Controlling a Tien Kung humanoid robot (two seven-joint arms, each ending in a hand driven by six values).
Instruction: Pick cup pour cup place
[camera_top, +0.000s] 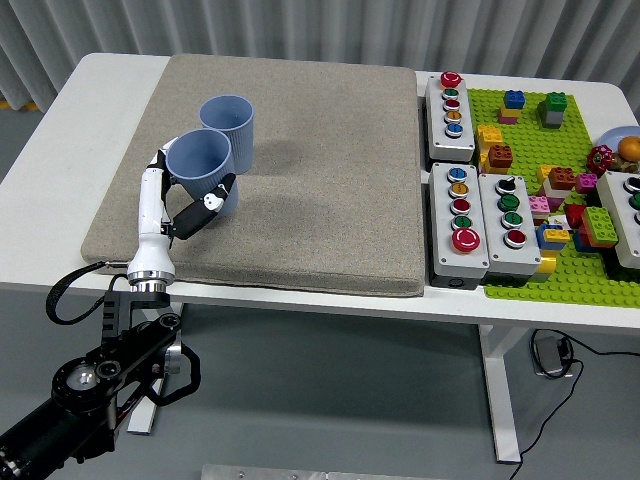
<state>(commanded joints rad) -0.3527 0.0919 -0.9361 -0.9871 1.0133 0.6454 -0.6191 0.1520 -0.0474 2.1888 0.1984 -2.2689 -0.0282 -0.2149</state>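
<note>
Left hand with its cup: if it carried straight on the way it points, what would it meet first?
Most likely the second blue cup, standing just beyond the held cup in the left hand; whether the cups already touch is unclear.
</note>
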